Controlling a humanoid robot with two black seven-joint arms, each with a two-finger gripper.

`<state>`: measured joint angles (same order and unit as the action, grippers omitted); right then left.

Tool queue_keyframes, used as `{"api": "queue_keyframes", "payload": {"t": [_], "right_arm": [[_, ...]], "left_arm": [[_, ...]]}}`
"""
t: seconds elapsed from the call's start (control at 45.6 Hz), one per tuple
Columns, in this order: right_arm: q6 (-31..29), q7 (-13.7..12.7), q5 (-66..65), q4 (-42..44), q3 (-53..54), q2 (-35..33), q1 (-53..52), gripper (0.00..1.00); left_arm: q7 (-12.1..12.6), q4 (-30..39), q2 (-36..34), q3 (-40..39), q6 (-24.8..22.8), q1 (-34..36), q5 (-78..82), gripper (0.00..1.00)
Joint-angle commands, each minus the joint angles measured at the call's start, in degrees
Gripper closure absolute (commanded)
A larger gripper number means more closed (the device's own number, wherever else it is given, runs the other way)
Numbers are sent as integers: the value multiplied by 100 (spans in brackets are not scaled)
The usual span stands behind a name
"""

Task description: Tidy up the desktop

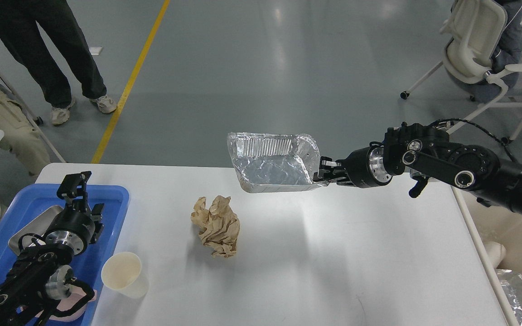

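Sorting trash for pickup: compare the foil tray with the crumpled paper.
The foil tray is shiny silver; the crumpled paper is dull brown. The tray keeps its box shape; the paper is a wad. The right gripper holds the tray raised; the paper lies on the desktop.

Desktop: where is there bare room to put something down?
The desktop is bare to the right of the crumpled paper, below the foil tray held by the right gripper. It is crowded on the left: cup, blue tray, left gripper.
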<state>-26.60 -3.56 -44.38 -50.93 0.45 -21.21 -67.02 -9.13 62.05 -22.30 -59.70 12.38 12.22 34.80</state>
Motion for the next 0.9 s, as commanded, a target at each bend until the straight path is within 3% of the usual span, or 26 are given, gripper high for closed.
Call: {"api": "queue_keyframes", "payload": {"t": [0.0,0.219,0.416,0.504,0.657,0.767,0.876], "right_arm": [[217,-39,-9,13,-18,-6,22,100],[234,-39,-9,-5,-9,-50,22,100],[234,-31,-9,4,-1,-32,22,100],[234,-22,-9,4,-1,-15,31,100],[234,-13,-9,13,-9,29,75,100],[234,-13,-9,21,-9,108,84,100],[234,-13,-9,30,-9,152,101,100]], "left_arm": [[-1,0,-2,-32,1,-1,0,3],[113,131,-160,-59,37,8,-79,3],[755,930,-888,134,63,17,-105,3],[957,1484,-1793,599,72,26,-114,3],[1098,2126,-3498,1319,28,8,-141,3],[1115,2557,-4868,2155,10,34,-149,3],[1080,2786,-6029,2349,-226,34,-141,3]]}}
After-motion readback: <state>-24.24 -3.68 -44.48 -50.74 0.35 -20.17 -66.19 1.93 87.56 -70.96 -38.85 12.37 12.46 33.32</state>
